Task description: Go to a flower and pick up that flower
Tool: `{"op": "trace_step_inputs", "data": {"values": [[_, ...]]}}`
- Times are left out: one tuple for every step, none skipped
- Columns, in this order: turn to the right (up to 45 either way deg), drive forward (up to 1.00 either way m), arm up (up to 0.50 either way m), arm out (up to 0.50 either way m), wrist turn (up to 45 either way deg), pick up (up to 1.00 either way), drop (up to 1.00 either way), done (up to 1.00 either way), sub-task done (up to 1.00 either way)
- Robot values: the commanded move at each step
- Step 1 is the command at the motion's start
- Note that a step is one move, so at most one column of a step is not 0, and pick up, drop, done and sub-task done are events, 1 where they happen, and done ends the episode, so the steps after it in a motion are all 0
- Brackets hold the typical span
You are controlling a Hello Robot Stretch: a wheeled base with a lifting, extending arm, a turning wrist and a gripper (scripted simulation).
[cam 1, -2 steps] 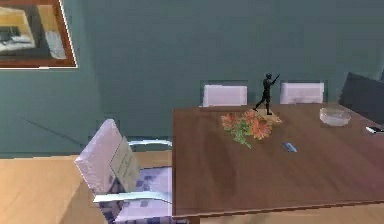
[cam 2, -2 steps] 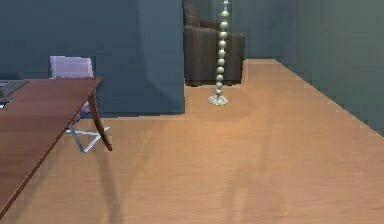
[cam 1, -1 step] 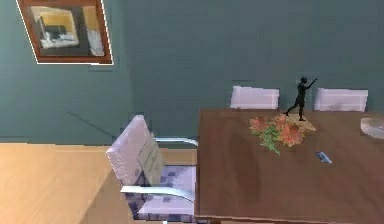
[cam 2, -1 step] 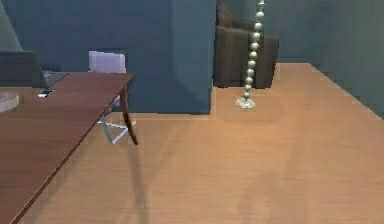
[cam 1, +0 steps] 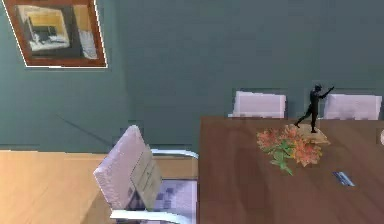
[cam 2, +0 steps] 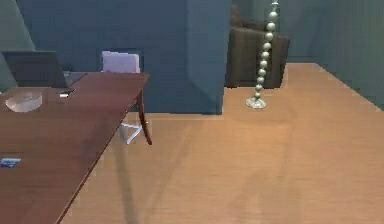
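- Flower (cam 1: 292, 146): orange-red bunch with green leaves, lying on the table (cam 1: 236, 178) toward its far side, at the forward view's right.
- Statue (cam 1: 314, 108): dark figure with a raised arm, standing just behind the flower, touching or nearly so. It looks likely to tip if brushed.
- Small dark item (cam 1: 344, 178): flat on the table, near the flower on the nearer side.
- Fingers: I cannot tell their state or whether they carry anything.
- Step in hand, as judged: the approach, with the pick not yet begun. To do it well, drive along the table's near long edge and stop level with the flower. Then turn the arm side to the table and come in low from the near side, short of the statue.
- Near chair (cam 1: 135, 178): pale and turned askew, at the table's left end, so that end is a poor way in.
- Far chairs (cam 1: 258, 103): two pale backs against the far edge by the blue wall, with little room to approach there.
- Framed picture (cam 1: 58, 32): high on the wall, of no concern.
- Arm side view: a table (cam 2: 80, 115) bearing a laptop (cam 2: 35, 68) and a dish (cam 2: 22, 101).
- Floor (cam 2: 250, 170): wide bare wood right of that table, good for turning. A beaded column (cam 2: 264, 55) stands well off.
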Motion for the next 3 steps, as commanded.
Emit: {"op": "trace_step_inputs", "data": {"values": [[-45.0, 0.0, 0.0, 0.0, 0.0, 0.0, 0.0, 0.0, 0.0], [-15.0, 0.0, 0.0, 0.0, 0.0, 0.0, 0.0, 0.0, 0.0], [45.0, 0.0, 0.0, 0.0, 0.0, 0.0, 0.0, 0.0, 0.0]]}}
